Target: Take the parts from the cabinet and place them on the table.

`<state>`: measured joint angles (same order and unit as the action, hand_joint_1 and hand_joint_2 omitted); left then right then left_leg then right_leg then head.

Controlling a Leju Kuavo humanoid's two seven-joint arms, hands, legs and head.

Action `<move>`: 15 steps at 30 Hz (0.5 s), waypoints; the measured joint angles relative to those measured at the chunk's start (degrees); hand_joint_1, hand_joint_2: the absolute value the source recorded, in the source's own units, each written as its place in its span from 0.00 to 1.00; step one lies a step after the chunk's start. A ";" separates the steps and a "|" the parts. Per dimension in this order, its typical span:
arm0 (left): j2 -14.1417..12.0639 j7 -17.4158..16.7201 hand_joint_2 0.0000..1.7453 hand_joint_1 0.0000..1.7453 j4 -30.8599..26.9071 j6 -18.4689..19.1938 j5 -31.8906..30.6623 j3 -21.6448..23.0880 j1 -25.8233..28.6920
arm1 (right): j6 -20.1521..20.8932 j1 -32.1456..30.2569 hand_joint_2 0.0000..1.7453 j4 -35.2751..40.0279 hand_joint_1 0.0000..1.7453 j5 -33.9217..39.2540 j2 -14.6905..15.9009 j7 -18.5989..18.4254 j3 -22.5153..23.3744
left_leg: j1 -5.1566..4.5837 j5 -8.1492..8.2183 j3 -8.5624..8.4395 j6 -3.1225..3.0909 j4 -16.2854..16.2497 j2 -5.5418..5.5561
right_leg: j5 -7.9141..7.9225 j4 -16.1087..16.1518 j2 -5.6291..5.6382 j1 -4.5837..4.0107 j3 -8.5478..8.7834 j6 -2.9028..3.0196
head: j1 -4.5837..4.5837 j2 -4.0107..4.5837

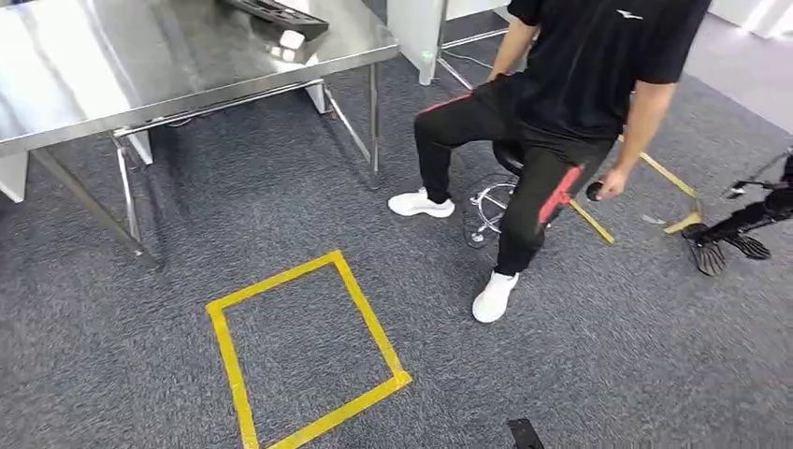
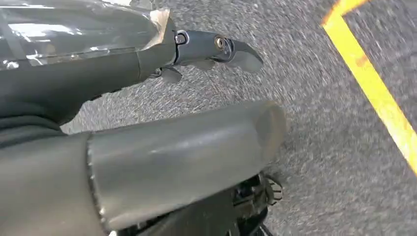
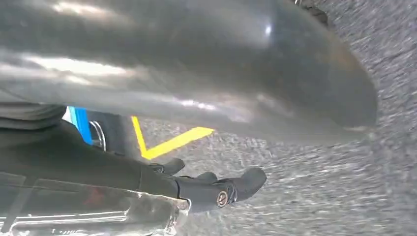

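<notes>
Right hand (image 1: 725,245) empty, fingers spread, above carpet (image 1: 608,374)

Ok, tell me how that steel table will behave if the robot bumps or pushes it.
The steel table looks rigid, with braced legs, so it likely won't flex. Its thin legs stand on carpet, so it would probably drag rather than glide. The polished top seems slick, so the dark tray could slide if jolted.
</notes>
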<state>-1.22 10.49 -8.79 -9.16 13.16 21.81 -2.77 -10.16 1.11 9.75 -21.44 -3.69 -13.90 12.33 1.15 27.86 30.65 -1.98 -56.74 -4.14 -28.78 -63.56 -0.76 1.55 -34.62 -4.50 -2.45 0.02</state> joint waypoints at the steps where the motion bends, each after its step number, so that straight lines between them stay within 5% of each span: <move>1: 0.02 0.00 0.00 0.00 0.00 0.13 -0.04 0.11 -0.10 | -0.02 0.11 0.00 0.00 0.00 0.00 -0.02 -0.17 0.00 | -0.19 0.11 -0.22 0.43 -0.11 -0.55 | 1.40 5.62 -2.59 0.12 3.32 -0.39 | -0.04 0.00; 2: -0.07 0.00 0.00 0.00 0.02 0.17 -0.04 0.13 -0.09 | -0.02 0.38 0.00 0.00 0.00 0.00 -0.31 -0.37 0.04 | -0.62 0.35 -0.19 0.94 -0.20 -0.95 | 1.08 6.46 -3.10 -0.45 3.66 0.26 | -0.11 0.00; 6: -0.13 -0.09 0.00 0.00 -0.07 0.33 -0.17 0.55 -0.36 | -0.07 0.05 0.00 -0.02 0.00 -0.09 -0.42 -0.46 0.44 | -0.27 0.31 -0.54 2.22 -0.03 -2.41 | 1.59 6.42 -0.81 -0.58 3.04 2.32 | 0.13 0.00; 7: -0.18 -0.13 0.00 0.00 -0.11 0.33 -0.17 0.63 -0.46 | -0.07 0.02 0.00 -0.02 0.00 -0.11 -0.48 -0.48 0.48 | 0.07 1.23 -0.23 2.73 -0.83 -0.67 | 1.83 6.62 -0.15 0.23 3.18 2.73 | 0.22 0.00; 8: -0.22 -0.15 0.00 0.00 -0.09 0.33 -0.11 0.63 -0.44 | -0.02 0.15 0.00 -0.02 0.00 -0.17 -0.50 -0.48 0.50 | 0.12 3.34 0.85 2.75 -3.41 1.89 | 2.06 6.56 0.27 0.13 3.03 3.26 | 0.26 0.00; 9: -0.20 -0.33 0.00 0.00 -0.09 0.33 0.07 0.66 -0.31 | 0.13 0.33 0.00 -0.02 0.00 -0.22 -0.57 -0.48 0.50 | 0.08 5.90 2.71 2.67 -7.58 3.25 | 2.14 6.56 0.77 0.04 2.88 3.89 | 0.31 0.00; 11: -0.13 -0.65 0.00 0.00 -0.07 0.31 0.24 0.72 0.04 | 0.37 0.37 0.00 -0.02 0.00 -0.37 -0.79 -0.48 0.50 | 0.05 9.45 6.85 2.67 -16.51 4.19 | 2.26 6.54 2.19 -0.32 2.74 4.10 | 0.33 0.00; 13: -0.09 -0.83 0.00 0.00 -0.04 0.22 0.55 0.74 0.06 | 0.61 0.21 0.00 -0.02 0.00 -0.72 -0.74 -0.48 0.50 | 0.06 7.95 7.38 2.54 -17.00 4.28 | 2.26 6.49 3.53 -0.44 2.78 4.09 | 0.31 0.00; 15: -0.09 -1.01 0.00 0.00 -0.04 0.13 0.55 0.74 0.00 | 0.92 0.27 0.00 -0.02 0.00 -0.87 -0.68 -0.61 0.52 | 0.15 2.96 3.62 2.21 -9.06 4.72 | 2.27 6.36 5.07 -0.43 2.93 4.04 | 0.33 0.00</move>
<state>-1.31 9.49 -8.83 -9.03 13.70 22.56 -2.77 -9.25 1.38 9.73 -22.32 -4.37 -14.51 12.85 1.30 30.81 34.27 0.23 -65.81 0.58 -26.51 -57.20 4.31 1.12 -31.69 -0.46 -2.12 0.02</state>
